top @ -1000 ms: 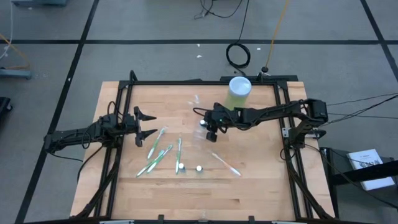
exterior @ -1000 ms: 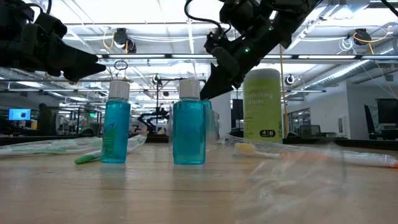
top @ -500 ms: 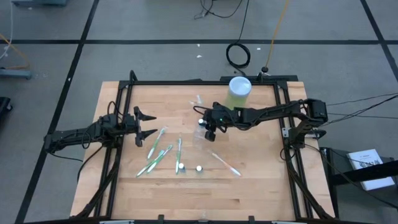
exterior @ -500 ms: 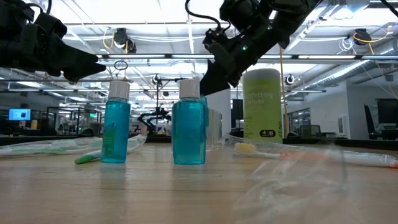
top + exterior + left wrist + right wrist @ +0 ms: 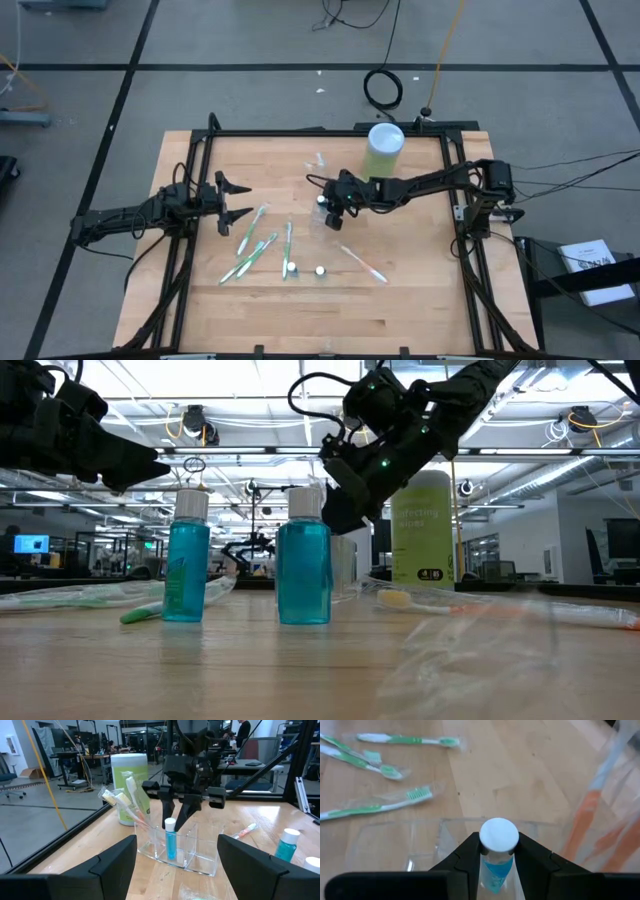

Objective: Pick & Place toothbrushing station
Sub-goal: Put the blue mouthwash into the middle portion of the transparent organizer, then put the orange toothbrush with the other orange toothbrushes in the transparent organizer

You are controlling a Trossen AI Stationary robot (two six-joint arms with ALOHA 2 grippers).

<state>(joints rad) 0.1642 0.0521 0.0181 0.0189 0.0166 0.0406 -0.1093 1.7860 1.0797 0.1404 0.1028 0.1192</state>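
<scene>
My right end effector (image 5: 498,851) is closed on a small blue bottle (image 5: 497,870) just under its white cap (image 5: 499,835), holding it upright inside a compartment of the clear organizer (image 5: 176,851). In the left wrist view the bottle (image 5: 170,840) stands in the middle section, while orange-white toothbrushes (image 5: 125,802) lean out of the end section nearest the lime-green canister (image 5: 130,785). From above, my right end effector (image 5: 330,205) sits near the middle of the surface (image 5: 400,300), with the canister (image 5: 384,148) at about 1 o'clock from it, near the far edge.

At about 6 o'clock from the organizer, two more capped blue bottles (image 5: 288,268) (image 5: 320,269) stand upright, side by side. One wrapped orange-white toothbrush (image 5: 362,264) lies flat at about 5 o'clock. Several wrapped green-white toothbrushes (image 5: 256,250) lie scattered at about 8 o'clock.

My left end effector (image 5: 236,198) hangs open at about 9 o'clock, over the left part of the surface, gripping nothing, just beside the nearest green-white toothbrush.
</scene>
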